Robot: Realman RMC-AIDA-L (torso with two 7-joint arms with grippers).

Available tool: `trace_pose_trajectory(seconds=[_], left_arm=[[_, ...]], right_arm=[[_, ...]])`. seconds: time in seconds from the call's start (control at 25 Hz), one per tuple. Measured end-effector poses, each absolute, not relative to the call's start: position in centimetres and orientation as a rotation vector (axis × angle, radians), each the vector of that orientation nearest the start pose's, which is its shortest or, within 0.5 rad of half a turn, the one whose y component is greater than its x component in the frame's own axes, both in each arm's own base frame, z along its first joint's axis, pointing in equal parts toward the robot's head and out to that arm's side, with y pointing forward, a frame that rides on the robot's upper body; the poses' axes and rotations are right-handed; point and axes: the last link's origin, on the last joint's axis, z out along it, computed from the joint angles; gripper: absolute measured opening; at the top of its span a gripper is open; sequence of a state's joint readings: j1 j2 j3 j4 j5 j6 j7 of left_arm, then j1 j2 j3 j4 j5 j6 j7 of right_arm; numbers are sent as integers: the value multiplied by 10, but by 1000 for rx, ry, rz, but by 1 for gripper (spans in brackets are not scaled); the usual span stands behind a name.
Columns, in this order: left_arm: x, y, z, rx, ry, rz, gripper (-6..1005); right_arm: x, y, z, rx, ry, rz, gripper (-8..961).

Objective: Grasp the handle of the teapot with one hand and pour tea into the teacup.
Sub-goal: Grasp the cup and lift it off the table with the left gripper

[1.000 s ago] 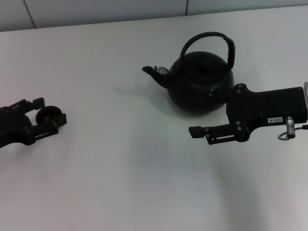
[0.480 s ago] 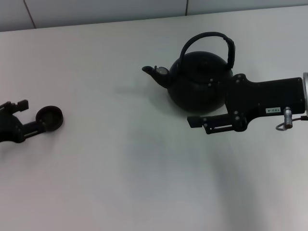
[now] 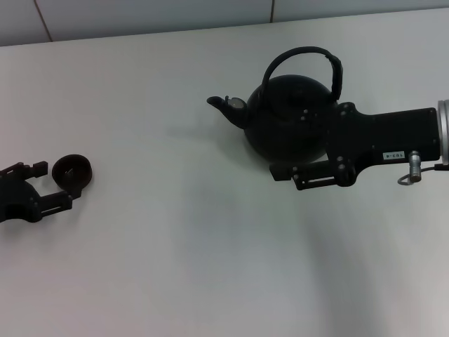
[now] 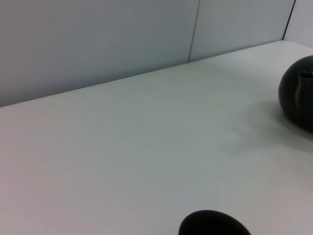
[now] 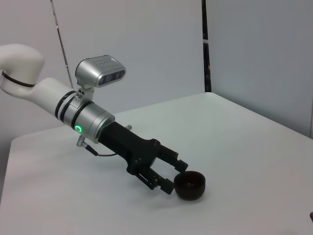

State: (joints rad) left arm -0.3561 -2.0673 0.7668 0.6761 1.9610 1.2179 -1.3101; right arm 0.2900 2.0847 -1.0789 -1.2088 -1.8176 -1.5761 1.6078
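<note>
Right claw [image 3: 280,173], state unclear, now nearer the teapot [image 3: 287,119]; left claw [image 3: 52,184], apart, at the teacup [image 3: 71,169].

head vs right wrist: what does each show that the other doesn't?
Head only: the teapot with its hoop handle, and the right gripper in front of the pot's body, on its right side.
Right wrist only: the left arm's silver camera housing and green light ring.
Both: the teacup on the table, and the left gripper open beside it.
</note>
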Motion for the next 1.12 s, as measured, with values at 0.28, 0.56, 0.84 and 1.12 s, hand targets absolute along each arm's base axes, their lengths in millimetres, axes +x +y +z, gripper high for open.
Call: trace_pose_trajectory(seconds=[0.28, 0.56, 0.84, 1.12], left_arm=[[-343, 317, 8, -2429, -740, -353, 801], [-340, 320, 3, -2447, -733, -349, 795], [-338, 323, -6, -2479, -702, -288, 788], [-336, 324, -6, -2472, -725, -303, 781]], right_arm=[[220, 303, 30, -2810, 379, 567, 750], [220, 303, 30, -2810, 380, 567, 750], [221, 302, 30, -2809, 385, 567, 750], [223, 301, 30, -2805, 393, 564, 751]])
